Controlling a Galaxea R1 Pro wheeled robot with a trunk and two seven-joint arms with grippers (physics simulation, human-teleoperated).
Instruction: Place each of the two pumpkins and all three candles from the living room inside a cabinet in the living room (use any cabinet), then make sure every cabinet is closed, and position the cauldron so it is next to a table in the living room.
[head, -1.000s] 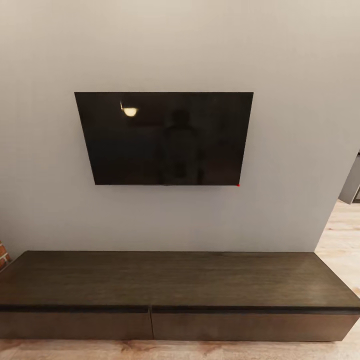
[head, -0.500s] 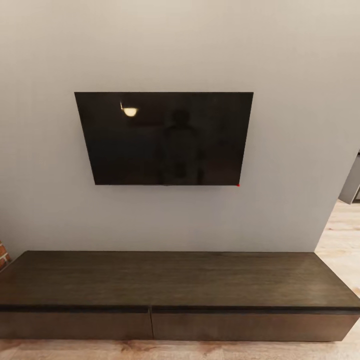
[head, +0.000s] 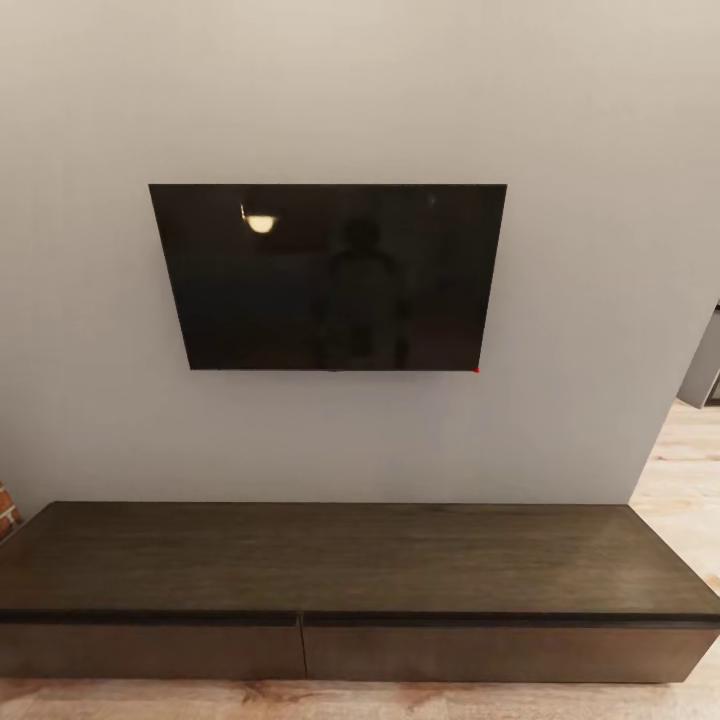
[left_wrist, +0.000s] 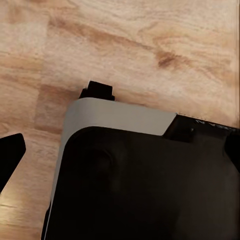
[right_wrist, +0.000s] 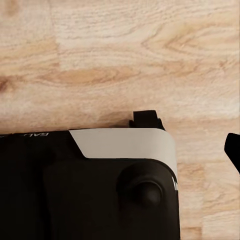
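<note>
The long low dark-brown cabinet (head: 350, 555) stands against the wall straight ahead, and both its drawer fronts (head: 150, 650) (head: 500, 652) sit flush and shut. Its top is bare. Pumpkins, candles, cauldron and table are out of view. My left gripper (left_wrist: 120, 155) hangs over my own base and the wood floor, with black fingertips (left_wrist: 11, 155) far apart at the picture's edges, so it is open with nothing held. My right gripper (right_wrist: 120, 150) points down the same way; one fingertip (right_wrist: 233, 150) shows at the edge, and nothing is held.
A black wall-mounted TV (head: 330, 275) hangs on the grey wall above the cabinet. Light wood floor (head: 690, 470) runs past the cabinet's right end toward a grey unit (head: 705, 370). A bit of brick (head: 6, 512) shows at far left. My base (left_wrist: 150, 190) (right_wrist: 75, 190) lies under both wrists.
</note>
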